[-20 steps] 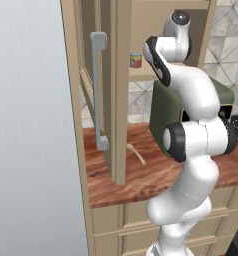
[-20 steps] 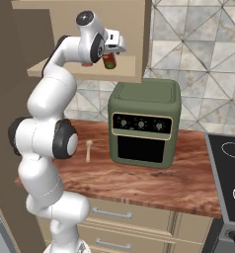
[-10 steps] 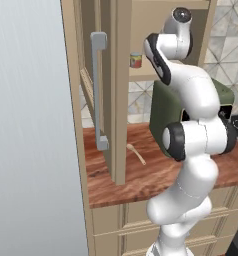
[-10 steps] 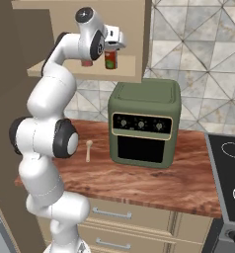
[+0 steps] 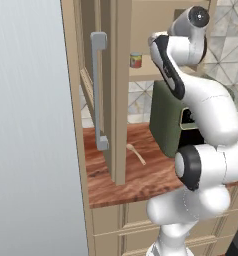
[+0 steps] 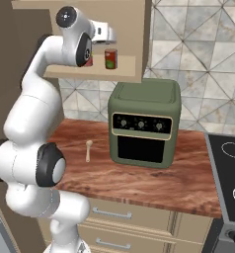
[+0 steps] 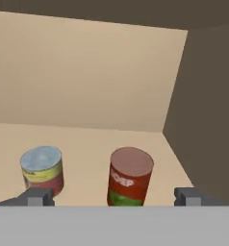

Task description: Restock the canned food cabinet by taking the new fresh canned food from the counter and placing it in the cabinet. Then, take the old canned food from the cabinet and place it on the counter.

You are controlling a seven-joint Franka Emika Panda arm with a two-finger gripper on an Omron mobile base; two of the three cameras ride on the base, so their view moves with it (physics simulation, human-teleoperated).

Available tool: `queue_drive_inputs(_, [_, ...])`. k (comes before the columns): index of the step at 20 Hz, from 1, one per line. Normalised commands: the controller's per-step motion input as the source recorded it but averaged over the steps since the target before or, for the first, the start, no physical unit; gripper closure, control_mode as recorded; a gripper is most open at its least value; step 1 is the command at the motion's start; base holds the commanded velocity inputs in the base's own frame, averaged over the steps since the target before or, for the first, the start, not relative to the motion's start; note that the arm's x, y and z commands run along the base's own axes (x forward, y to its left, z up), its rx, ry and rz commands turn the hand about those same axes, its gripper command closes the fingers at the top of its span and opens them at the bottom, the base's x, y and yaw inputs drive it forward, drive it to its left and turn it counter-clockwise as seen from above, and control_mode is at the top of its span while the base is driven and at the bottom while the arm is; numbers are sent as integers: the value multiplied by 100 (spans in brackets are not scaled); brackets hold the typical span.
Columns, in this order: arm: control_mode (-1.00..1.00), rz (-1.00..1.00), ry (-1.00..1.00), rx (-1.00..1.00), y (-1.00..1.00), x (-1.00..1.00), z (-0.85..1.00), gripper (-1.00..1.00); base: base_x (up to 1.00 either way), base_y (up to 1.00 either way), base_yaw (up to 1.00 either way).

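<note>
Cabinet point(image 7: 87, 77) shelf — red-and-green can point(image 7: 129, 177) upright between the released end effector point(image 7: 110, 197) tips, untouched, silver-lidded can point(image 7: 42, 169) beside.

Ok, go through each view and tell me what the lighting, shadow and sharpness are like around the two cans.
Hand view: soft overall, the red-and-green can label blurry, the silver-lidded can lid shows pale glare, right cabinet wall in dark shadow. Right base view: even light, the red-and-green can crisp, shelf underside shaded. Left base view: the silver-lidded can small, label unreadable.
</note>
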Motion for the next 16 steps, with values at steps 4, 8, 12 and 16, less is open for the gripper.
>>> queue_drive_inputs(4, [-100, 5, -18, -1, 66, -94, 23, -100, 0, 0, 0])
queue_drive_inputs(8, [-100, 2, 4, -3, 67, -72, -17, -100, 0, 0, 0])
queue_drive_inputs(12, [-100, 0, 22, -1, 43, -1, -29, -100, 0, 0, 0])
queue_drive_inputs(16, [-100, 0, 10, 0, 12, 5, -10, -100, 0, 0, 0])
